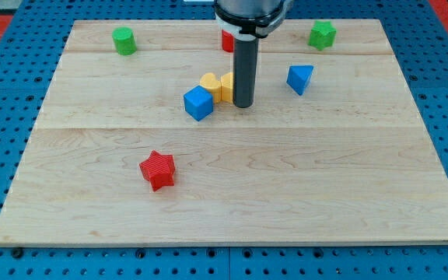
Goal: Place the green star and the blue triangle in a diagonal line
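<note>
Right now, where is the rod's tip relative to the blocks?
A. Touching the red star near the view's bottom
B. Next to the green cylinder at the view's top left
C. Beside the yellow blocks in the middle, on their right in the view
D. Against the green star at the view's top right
C: my tip stands just at the view's right of the yellow blocks, with the blue cube on their other side; the blue triangle and green star lie apart from it.

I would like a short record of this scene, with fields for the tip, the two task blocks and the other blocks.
tip: my tip rests on the board, right beside the yellow blocks
green star: near the view's top right
blue triangle: to the view's right of the tip, apart
others: blue cube, red star, green cylinder, red block partly hidden behind the rod
</note>
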Available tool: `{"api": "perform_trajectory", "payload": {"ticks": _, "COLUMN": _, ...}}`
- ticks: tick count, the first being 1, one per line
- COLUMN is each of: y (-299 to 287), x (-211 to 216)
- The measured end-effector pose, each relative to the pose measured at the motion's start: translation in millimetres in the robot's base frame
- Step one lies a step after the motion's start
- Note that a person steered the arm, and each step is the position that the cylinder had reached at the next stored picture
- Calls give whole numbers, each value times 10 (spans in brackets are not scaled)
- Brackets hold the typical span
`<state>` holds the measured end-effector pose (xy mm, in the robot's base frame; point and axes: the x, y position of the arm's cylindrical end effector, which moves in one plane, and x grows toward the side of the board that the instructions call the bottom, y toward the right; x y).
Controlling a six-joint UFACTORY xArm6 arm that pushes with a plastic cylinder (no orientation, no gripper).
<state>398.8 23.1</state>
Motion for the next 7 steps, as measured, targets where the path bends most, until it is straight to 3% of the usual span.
{"api": "perform_trajectory", "payload": {"ticks": 3, "y": 414, "x": 78}}
{"api": "perform_trajectory", "payload": {"ticks": 5, "y": 295, "x": 467}}
{"api": "perform_trajectory", "payload": {"ticks": 7, "y": 597, "x": -297}}
